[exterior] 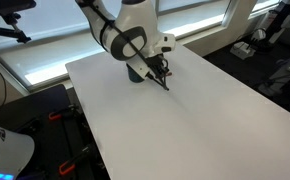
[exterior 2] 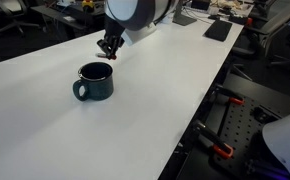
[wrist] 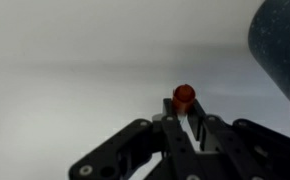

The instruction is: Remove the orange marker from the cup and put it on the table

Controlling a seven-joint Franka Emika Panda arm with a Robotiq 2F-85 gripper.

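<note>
While the claw (wrist: 185,116) is clamped narrow on the orange marker (wrist: 184,96), the marker is out of the cup (exterior 2: 95,82), tip low over the white bench (exterior 2: 175,95), contact unclear. The handled cup stands near. Dark equipment (exterior 2: 235,125) sits off the bench edge.

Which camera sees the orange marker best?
The wrist view: the orange marker shows its bright round end, held between the fingers. In both exterior views it is just a tiny bit at the gripper.
</note>
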